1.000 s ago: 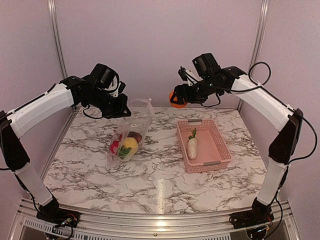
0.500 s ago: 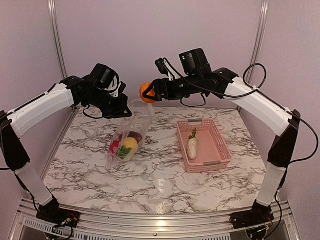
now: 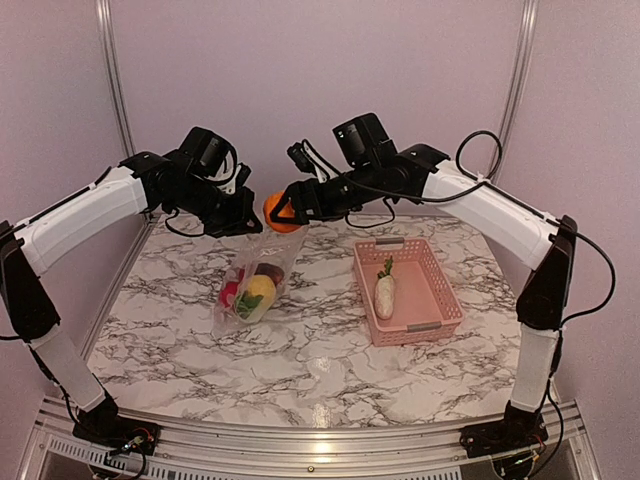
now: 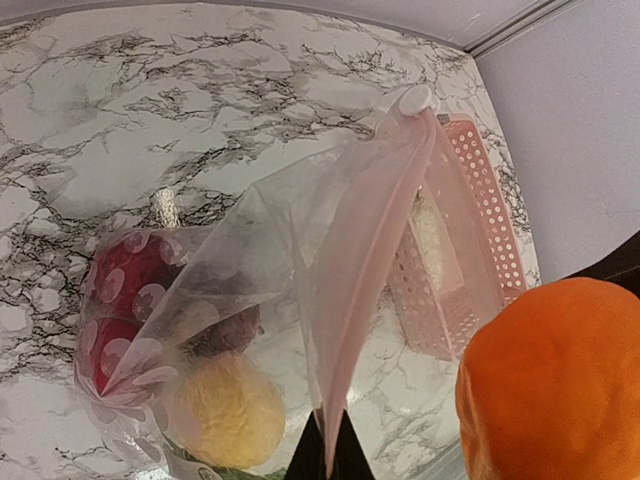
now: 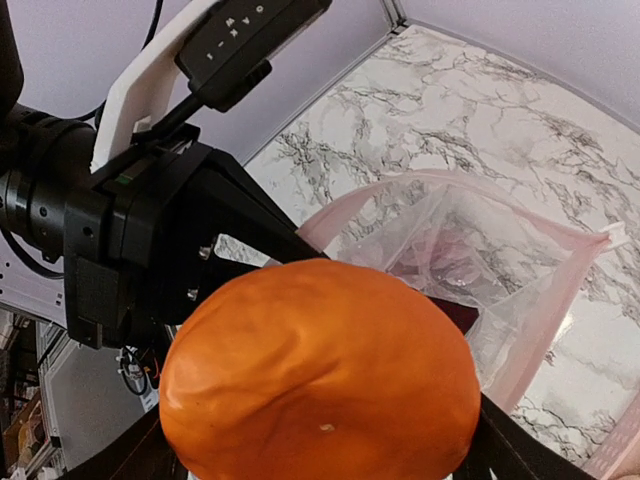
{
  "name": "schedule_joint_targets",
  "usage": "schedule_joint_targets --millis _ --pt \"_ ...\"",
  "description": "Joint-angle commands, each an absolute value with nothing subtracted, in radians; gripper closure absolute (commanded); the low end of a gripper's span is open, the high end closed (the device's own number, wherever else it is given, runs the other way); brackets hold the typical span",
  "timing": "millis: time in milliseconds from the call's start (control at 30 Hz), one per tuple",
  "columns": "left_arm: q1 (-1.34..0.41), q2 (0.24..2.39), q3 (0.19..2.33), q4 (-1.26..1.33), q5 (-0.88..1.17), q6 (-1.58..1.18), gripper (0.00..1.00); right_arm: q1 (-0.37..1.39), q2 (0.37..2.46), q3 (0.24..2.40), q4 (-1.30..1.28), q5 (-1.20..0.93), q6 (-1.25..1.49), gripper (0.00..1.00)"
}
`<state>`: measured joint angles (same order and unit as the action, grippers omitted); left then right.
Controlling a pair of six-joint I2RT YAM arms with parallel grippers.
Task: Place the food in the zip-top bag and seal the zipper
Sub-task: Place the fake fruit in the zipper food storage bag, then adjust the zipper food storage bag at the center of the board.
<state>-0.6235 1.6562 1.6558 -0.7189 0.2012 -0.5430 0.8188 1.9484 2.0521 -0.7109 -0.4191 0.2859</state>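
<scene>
Left gripper (image 4: 325, 458), bottom centre of the left wrist view: we see the jaws closed to a thin pinch on the edge of the zip-top bag (image 4: 260, 250). In the top view the bag hangs from that pinch, upper left of centre, and slopes down to the marble table (image 3: 330, 360), where its loaded end lies. The zipper (image 4: 365, 240) reads as a pinkish strip along the mouth edge. In the right wrist view the mouth edges stand apart, so it is not sealed there. In the bag we see a red piece (image 4: 125, 280), a dark maroon piece (image 4: 225, 330) and a yellow piece (image 4: 230, 405), with a bit of green at the bottom frame edge. Right gripper (image 3: 284, 210): jaws spread wide around the orange fruit (image 5: 320, 390) and gripping it on both sides. It fills the lower centre of the right wrist view. In the top view it sits just right of the left gripper, over the raised bag mouth; we cannot tell whether it touches the plastic. The pink basket (image 3: 440, 290) is right of centre, apart from the bag. It holds a white oblong piece (image 3: 384, 296) with a green leaf (image 3: 385, 268) at its upper end.
</scene>
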Motion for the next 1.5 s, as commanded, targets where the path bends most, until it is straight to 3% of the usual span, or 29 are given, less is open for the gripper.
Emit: schedule_joint_targets --millis 0,400,733,900,1233,1467 --pt "-0.615 1.629 1.663 -0.725 0.198 -0.549 1.00 0.825 1.953 2.126 -0.761 -0.421 0.254 0.16" --pt "-0.614 1.631 1.661 -0.723 0.204 -0.556 1.00 0.825 1.960 2.121 -0.782 -0.417 0.268 0.02" --pt "-0.612 1.606 1.625 -0.705 0.205 -0.566 1.00 0.790 1.888 2.119 -0.840 -0.167 0.299 0.01" --pt "-0.612 1.603 1.621 -0.694 0.213 -0.570 1.00 0.755 1.908 2.066 -0.880 -0.151 0.332 0.02" --pt "-0.612 1.592 1.622 -0.685 0.230 -0.564 0.99 0.758 1.963 2.043 -0.786 -0.266 0.381 0.30" --pt "-0.612 1.577 1.618 -0.692 0.245 -0.561 0.94 0.757 2.033 2.093 -0.795 -0.297 0.405 0.47"
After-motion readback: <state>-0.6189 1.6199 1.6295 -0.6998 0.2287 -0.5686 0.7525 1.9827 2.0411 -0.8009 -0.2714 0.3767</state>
